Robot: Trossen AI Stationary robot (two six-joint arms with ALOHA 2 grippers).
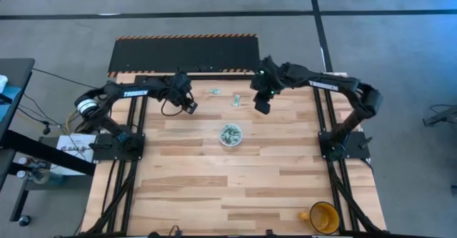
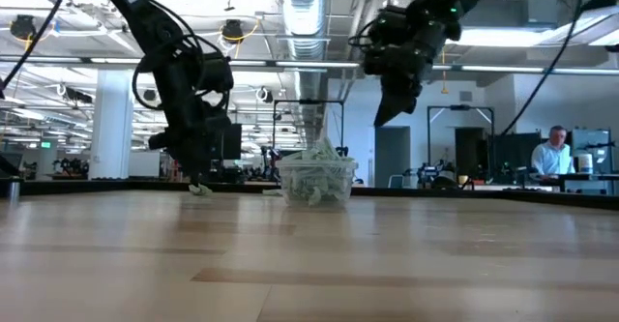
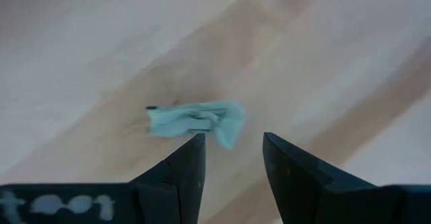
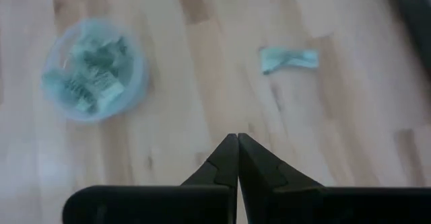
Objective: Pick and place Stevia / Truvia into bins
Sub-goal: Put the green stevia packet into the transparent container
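A clear cup [image 2: 340, 179], the bin, stands mid-table, heaped with pale green Stevia sachets [image 1: 230, 134]. Loose sachets lie flat on the wood beyond it [image 1: 214, 91] [image 1: 235, 99]. My left gripper [image 3: 232, 140] is open and points steeply down, low over the table's far left part. One crumpled sachet [image 3: 195, 120] lies flat just ahead of its fingertips, not between them. My right gripper [image 1: 261, 108] hangs shut, high above the table, right of the loose sachets. It holds nothing, and a sachet [image 4: 289, 59] lies on the wood below and ahead of it.
A yellow-orange mug [image 1: 323, 216] stands at the near right corner. A black panel [image 1: 186, 52] lies along the far edge. The wide near half of the tabletop [image 1: 214, 188] is bare wood. A person sits in the room beyond the table [image 2: 554, 153].
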